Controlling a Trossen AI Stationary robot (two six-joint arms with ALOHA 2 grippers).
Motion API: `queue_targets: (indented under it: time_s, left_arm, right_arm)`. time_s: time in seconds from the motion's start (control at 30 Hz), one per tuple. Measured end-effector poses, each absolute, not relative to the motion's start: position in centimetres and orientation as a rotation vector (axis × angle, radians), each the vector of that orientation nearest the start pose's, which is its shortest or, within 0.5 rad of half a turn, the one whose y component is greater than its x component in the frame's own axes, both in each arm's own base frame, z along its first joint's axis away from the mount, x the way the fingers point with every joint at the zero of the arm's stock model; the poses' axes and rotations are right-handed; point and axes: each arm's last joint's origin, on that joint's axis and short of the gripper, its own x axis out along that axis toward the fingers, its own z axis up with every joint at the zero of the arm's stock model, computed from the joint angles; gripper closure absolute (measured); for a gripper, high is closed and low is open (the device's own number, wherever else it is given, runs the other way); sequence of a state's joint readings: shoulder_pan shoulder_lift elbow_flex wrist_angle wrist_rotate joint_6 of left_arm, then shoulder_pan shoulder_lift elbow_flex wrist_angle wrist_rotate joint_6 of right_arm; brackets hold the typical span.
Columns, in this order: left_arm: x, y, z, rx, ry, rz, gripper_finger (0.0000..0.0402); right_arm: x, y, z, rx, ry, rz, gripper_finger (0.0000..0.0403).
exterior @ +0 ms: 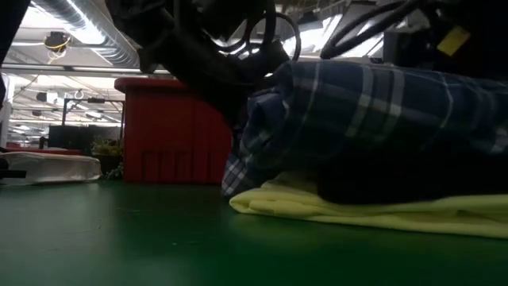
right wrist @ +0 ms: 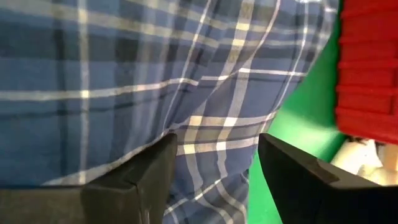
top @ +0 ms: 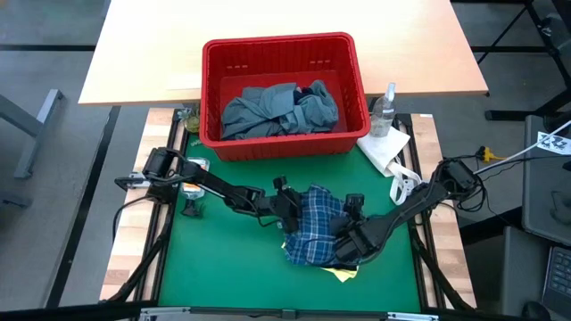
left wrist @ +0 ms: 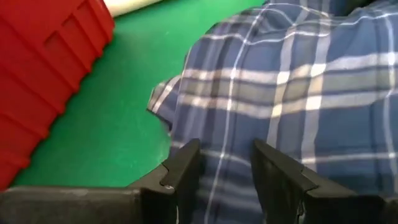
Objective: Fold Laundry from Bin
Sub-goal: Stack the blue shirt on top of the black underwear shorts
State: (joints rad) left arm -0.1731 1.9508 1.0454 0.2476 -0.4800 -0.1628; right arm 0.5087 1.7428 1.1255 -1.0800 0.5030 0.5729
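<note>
High view shows both arms meeting over the plaid shirt (top: pixel 314 227), which lies bunched on the green tabletop (top: pixel 223 267) in front of the red bin (top: pixel 284 94). The shirt rests on top of the small yellow garment (top: pixel 343 272), whose edge pokes out beneath it. A grey-blue garment (top: pixel 277 111) and a dark navy one (top: pixel 317 89) remain heaped in the bin.

The left gripper (left wrist: pixel 225 171) sits at the shirt's left edge with its fingers parted over the cloth; plaid fabric shows in the gap, but a firm pinch cannot be confirmed. The right gripper (right wrist: pixel 214 165) is spread wide at the shirt's right side, pressing close to the fabric without holding it.

The main risk is the stacking. If either gripper closes deep, it could catch the yellow garment along with the shirt, and any lift or fold would drag both together. With the shirt so crumpled, a grip may also take several layers at once, giving a lopsided fold. Uneven pulling by the two arms could slide the pile toward the tabletop's near edge.
</note>
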Motion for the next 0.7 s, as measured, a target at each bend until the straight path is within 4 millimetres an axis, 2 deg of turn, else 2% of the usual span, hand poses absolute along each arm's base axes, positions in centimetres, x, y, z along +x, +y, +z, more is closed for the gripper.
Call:
queue_targets:
  time_s: [0.2, 0.33, 0.47, 0.7]
  left_arm:
    - [38.5, -5.3, 13.1, 0.051, 0.629, 0.357, 0.0264]
    - [38.5, -5.4, 13.4, 0.047, 0.624, 0.354, 0.0264]
    - [38.2, -5.3, 15.6, 0.032, 0.571, 0.345, 0.0264]
    - [36.6, -5.0, 21.2, 0.018, 0.466, 0.332, 0.0264]
  right_arm:
    - [25.5, 12.7, 17.4, -0.308, 1.395, -0.437, 0.0169]
    - [25.8, 12.9, 18.4, -0.312, 1.410, -0.429, 0.0169]
    - [26.2, 13.2, 20.5, -0.316, 1.433, -0.426, 0.0169]
    - [27.6, 14.0, 24.9, -0.315, 1.369, -0.365, 0.0169]
